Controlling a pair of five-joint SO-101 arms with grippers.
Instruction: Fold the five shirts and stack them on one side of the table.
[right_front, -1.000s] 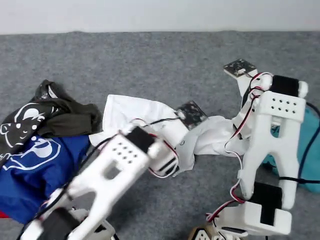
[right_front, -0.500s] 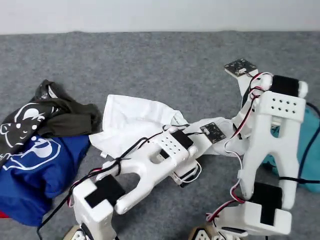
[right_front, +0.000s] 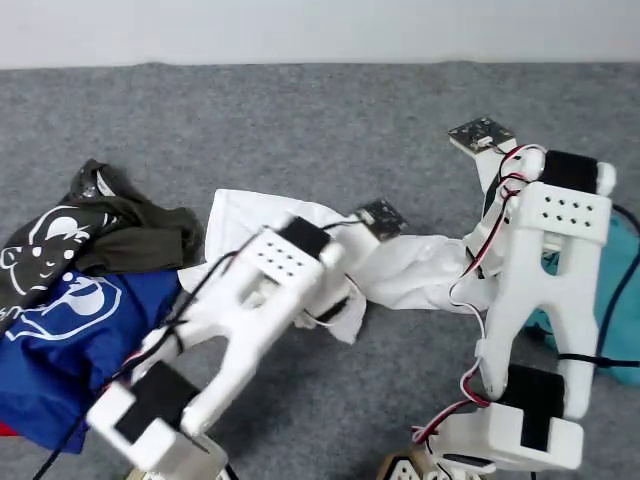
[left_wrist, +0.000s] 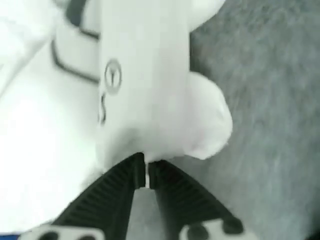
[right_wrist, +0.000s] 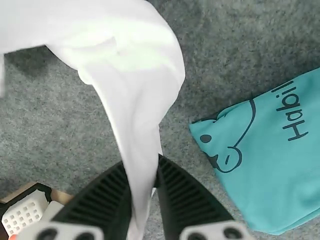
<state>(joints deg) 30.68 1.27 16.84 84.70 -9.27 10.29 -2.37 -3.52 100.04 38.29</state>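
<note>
A white shirt (right_front: 255, 232) lies crumpled mid-table, with one part stretched toward the right arm (right_front: 545, 260). In the left wrist view my left gripper (left_wrist: 142, 172) is shut on a bunched edge of the white shirt (left_wrist: 150, 90). The left arm (right_front: 285, 270) lies across the shirt's middle in the high view. My right gripper (right_wrist: 145, 185) is shut on a hanging strip of the white shirt (right_wrist: 135, 85), just above the grey table. A teal shirt (right_wrist: 270, 165) lies flat beside it.
At the left edge lies a pile of a dark olive printed shirt (right_front: 135, 238), a blue shirt and a red shirt. The teal shirt (right_front: 625, 300) sits behind the right arm at the right edge. Grey table (right_front: 300, 130) stretches along the back.
The left arm swung right toward the right arm, then back left and away from the front edge, and its gripper shut on the white shirt's edge. The right arm has stayed still.
</note>
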